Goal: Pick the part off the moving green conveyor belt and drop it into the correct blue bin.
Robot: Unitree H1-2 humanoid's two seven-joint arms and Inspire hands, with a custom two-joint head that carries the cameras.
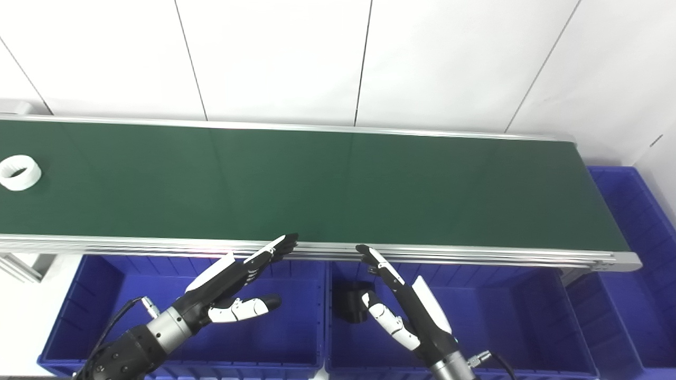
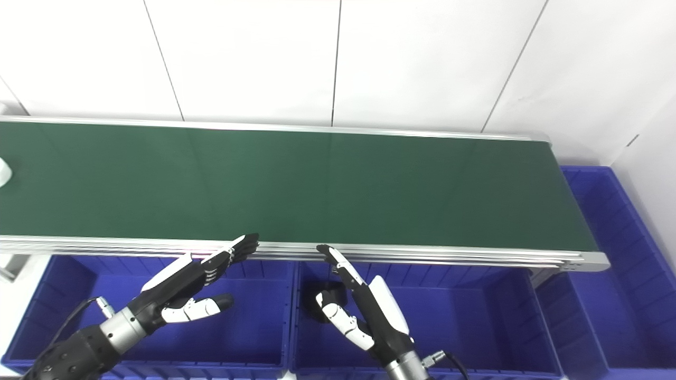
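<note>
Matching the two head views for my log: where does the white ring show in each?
Left eye view: the white ring lies whole on the green belt, near the picture's left edge.
Right eye view: only a sliver of it shows, cut by the left edge.
Shared landmark: the black part in the middle blue bin, just by the right hand.

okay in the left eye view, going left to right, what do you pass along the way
White ring part on the green conveyor belt → left blue bin → left hand, open → black part in the middle blue bin → right hand, open → blue bin at the belt's right end.
</note>
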